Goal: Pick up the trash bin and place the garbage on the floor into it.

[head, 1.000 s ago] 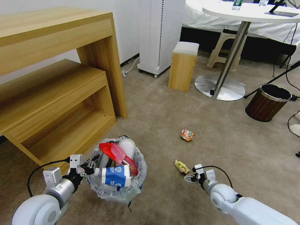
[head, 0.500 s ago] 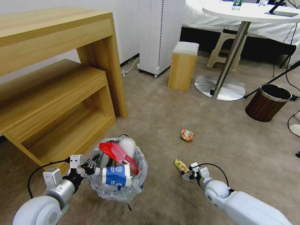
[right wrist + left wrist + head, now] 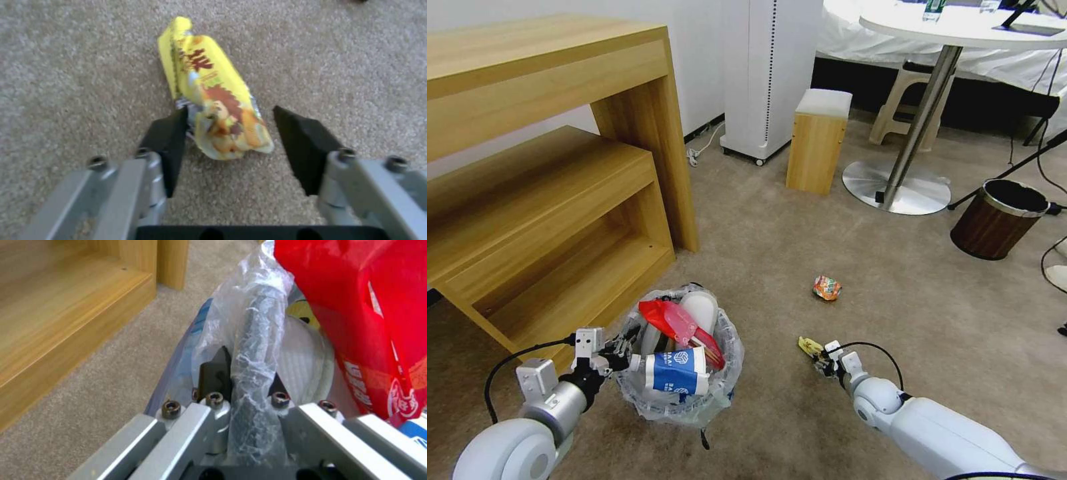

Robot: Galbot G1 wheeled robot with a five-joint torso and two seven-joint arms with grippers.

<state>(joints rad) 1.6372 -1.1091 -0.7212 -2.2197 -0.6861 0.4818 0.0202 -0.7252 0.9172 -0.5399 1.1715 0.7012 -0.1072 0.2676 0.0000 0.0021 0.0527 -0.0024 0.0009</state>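
Fingers (image 3: 171, 146) of the right gripper (image 3: 229, 148) stand apart around the yellow wrapper (image 3: 211, 100); left gripper (image 3: 242, 386) clamps the trash bin (image 3: 720, 393) rim. The slick foil could slide out.

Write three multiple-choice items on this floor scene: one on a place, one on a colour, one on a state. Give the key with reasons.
1. Where does the crushed can lie?
A. On the carpet beyond the right hand
B. Inside the trash bin
C. On the wooden shelf

2. What colour is the wrapper between the right hand's fingers?
A. Green
B. Yellow
C. Black

3. How is the left hand?
A. Open above the floor
B. Holding a cup
C. Shut on the trash bin rim

Key: A, the can sits on open carpet in the head view; B, the right wrist view shows yellow; C, the left wrist view shows fingers clamping the bagged rim.
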